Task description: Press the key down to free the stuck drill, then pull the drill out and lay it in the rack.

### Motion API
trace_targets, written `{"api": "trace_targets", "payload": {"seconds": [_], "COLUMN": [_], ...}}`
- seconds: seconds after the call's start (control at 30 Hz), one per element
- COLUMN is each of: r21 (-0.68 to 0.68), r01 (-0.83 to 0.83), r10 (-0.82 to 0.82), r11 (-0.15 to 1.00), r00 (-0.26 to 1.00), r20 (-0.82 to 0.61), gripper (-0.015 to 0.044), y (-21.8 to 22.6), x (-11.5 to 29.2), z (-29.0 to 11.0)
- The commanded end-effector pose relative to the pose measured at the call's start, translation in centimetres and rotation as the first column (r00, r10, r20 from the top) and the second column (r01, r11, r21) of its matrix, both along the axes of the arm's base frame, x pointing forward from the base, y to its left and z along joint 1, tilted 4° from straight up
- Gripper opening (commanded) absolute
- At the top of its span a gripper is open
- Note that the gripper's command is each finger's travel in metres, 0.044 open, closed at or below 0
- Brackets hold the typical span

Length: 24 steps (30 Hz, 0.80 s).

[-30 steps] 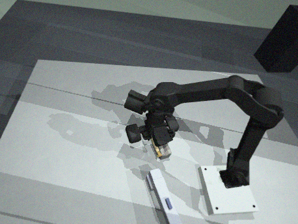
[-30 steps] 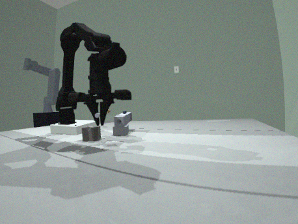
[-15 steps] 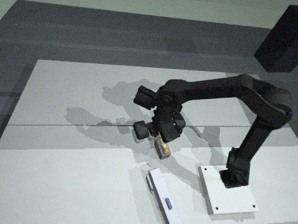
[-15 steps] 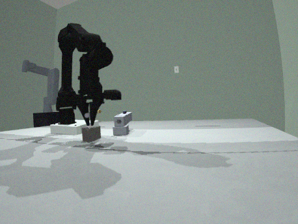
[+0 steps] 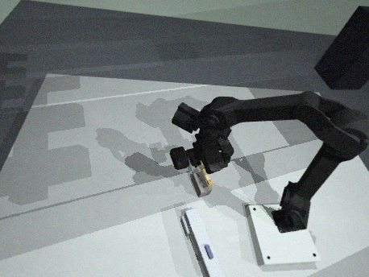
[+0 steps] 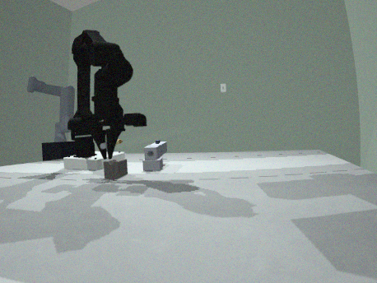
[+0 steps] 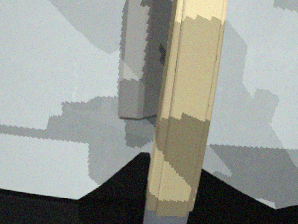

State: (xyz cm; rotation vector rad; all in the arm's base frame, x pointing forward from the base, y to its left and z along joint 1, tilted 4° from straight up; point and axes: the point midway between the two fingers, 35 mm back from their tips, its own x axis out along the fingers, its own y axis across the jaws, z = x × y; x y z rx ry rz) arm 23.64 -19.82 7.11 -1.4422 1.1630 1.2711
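black arm (image 5: 282,109) reaching from a white base plate (image 5: 296,251) across the pale desk (image 5: 101,209), wrist turned downward. gripper (image 5: 203,171) closed on the drill (image 7: 188,96), a slim tan stick with a grey shank at the gripped end, pinched between the dark fingers and pointing away from the wrist. in the top view, only a short tan sliver of the drill (image 5: 206,175) visible under the wrist, right over the grey rack (image 5: 200,184), a small slotted block on the desk; touching the rack or just above it, hard to tell. from the wrist, rack (image 7: 141,50) seen as a grey block just left of the drill, lengthwise alongside it, partly behind it. from the exterior view, fingers (image 6: 108,150) pointing straight down at the top of the rack (image 6: 115,169), tan tip (image 6: 119,141) peeking out beside them. long white housing (image 5: 201,237) lying nearer the camera in the top view, apart from the rack, with the small blue key (image 5: 208,251) on its upper face. same housing (image 6: 155,151) in the exterior view to the right of the rack, raised on a grey foot, blue key (image 6: 157,141) on top. dark box (image 5: 346,52) at the far corner, well apart from everything.
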Motion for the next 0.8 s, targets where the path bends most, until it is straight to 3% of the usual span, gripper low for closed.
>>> {"api": "trace_targets", "payload": {"seconds": [0.0,0.77], "r21": [0.006,0.006], "r01": [-0.003,-0.003], "r10": [0.003,0.003], "r11": [1.0,1.0], "r00": [1.0,1.0], "r20": [-0.001,-0.001], "gripper": [0.0,0.0], "y": [0.0,-0.3], "x": [0.0,0.1], "z": [-0.9,-3.7]}}
